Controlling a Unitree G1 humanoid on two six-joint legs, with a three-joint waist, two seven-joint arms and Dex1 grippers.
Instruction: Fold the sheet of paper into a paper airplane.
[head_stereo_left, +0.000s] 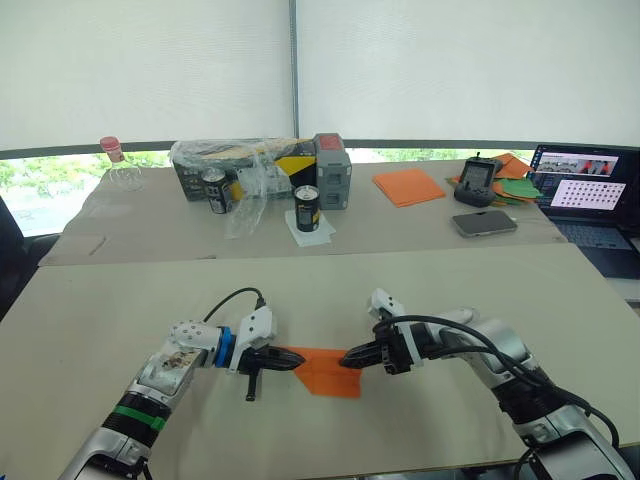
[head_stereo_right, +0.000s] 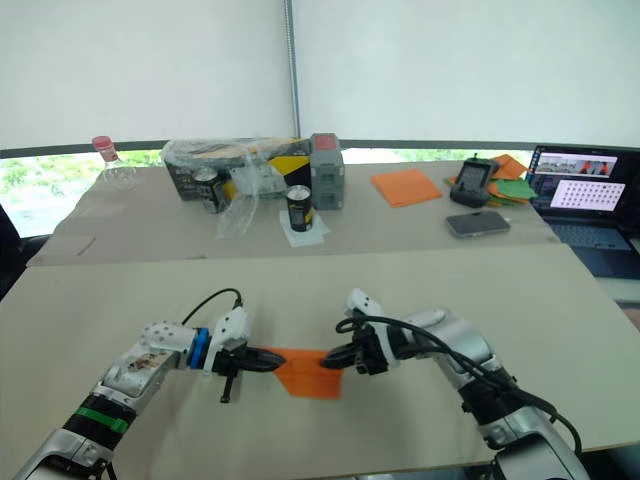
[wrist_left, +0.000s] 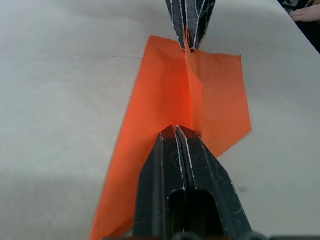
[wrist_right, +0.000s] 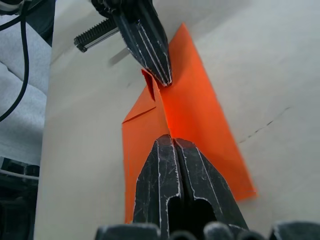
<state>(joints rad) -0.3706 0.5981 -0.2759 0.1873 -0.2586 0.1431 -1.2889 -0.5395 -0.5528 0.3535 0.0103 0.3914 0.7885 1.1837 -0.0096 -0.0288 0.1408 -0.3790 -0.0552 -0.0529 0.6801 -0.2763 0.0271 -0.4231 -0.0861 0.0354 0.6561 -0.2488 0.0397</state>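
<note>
While both grippers pinch the centre ridge, you are mid-fold
Paper: the sheet of paper (head_stereo_left: 328, 371) lies on the near table (head_stereo_left: 120, 300), well short of the cans
Left gripper (head_stereo_left: 286, 359): pressed together on the ridge
Right gripper (head_stereo_left: 349, 358): likewise, opposite end
Next: probably press the crease flat, keeping both ends aligned

Near table (head_stereo_left: 120, 300) bare around paper airplane (head_stereo_left: 325, 370); cans (head_stereo_left: 306, 209), box (head_stereo_left: 262, 168), phone (head_stereo_left: 484, 223) crowd far table.
</note>
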